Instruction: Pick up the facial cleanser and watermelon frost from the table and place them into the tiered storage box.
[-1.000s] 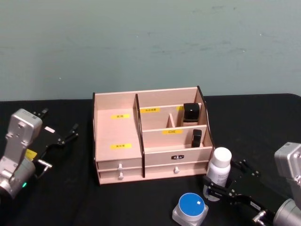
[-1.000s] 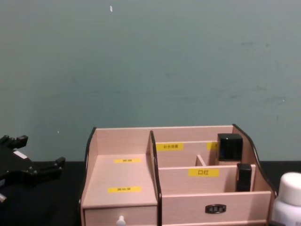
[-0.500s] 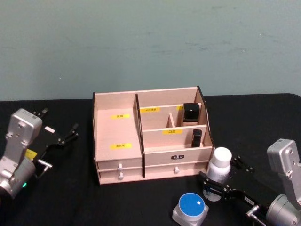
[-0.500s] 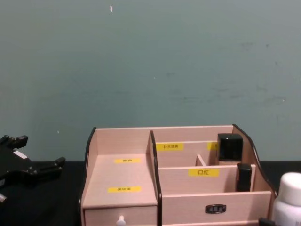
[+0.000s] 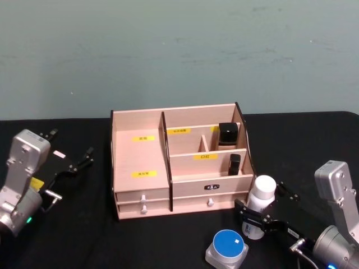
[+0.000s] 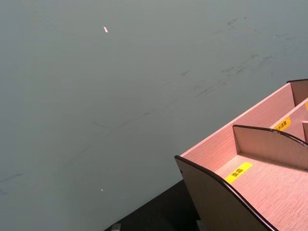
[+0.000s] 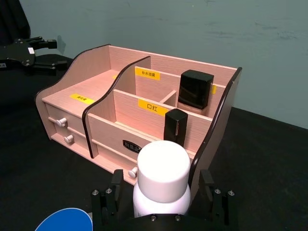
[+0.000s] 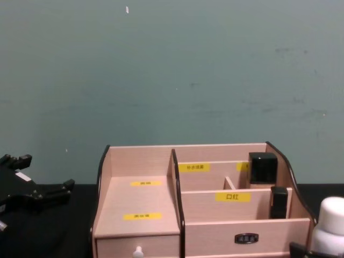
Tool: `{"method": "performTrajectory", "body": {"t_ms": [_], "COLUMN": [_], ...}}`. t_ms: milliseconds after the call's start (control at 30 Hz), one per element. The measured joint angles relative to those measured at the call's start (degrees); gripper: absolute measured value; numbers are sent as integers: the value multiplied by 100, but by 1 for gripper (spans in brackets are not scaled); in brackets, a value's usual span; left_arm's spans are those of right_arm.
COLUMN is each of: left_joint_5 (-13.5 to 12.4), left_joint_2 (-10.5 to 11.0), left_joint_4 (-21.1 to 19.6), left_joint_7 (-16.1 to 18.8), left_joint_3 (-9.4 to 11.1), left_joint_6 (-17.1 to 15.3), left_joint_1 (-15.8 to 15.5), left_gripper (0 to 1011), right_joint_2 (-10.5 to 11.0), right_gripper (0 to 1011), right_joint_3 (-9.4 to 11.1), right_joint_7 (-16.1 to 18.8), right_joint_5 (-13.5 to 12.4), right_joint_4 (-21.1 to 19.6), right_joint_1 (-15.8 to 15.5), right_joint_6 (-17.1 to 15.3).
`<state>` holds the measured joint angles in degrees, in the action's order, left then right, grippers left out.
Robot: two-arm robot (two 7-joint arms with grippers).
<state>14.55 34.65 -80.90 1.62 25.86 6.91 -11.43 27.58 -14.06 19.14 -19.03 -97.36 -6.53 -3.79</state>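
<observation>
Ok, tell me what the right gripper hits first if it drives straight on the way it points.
The right gripper meets the white-capped bottle first; it stands between the open fingers. Beyond, probably the tiered storage box, depth unclear.

The pale pink wooden storage box [image 5: 140,162], with black-edged sides and yellow labels, stands on the black table [image 5: 84,235] with all three drawers shut. A white-capped white bottle [image 5: 261,202] stands upright just beside its front right corner. A square blue-lidded jar [image 5: 228,246] sits near the bottle, closer to the robot.
</observation>
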Motion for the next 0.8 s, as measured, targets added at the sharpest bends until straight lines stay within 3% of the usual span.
{"method": "performTrajectory", "body": {"t_ms": [267,633,800], "left_joint_5": [0,0,0], "left_joint_2": [0,0,0], "left_joint_4": [0,0,0], "left_joint_7": [0,0,0], "left_joint_3": [0,0,0], "left_joint_6": [0,0,0], "left_joint_1": [0,0,0], "left_gripper": [1010,1010,1010], "right_joint_2": [10,18,20], "right_gripper": [932,605,596], "right_joint_3": [-1,-6,-4], "right_joint_7": [-5,-11,-13], "right_joint_5": [-1,-3,-6], "right_joint_4": [-10,-21,-26], "right_joint_1": [-11,-17,-23], "right_joint_6": [3,3,4]}}
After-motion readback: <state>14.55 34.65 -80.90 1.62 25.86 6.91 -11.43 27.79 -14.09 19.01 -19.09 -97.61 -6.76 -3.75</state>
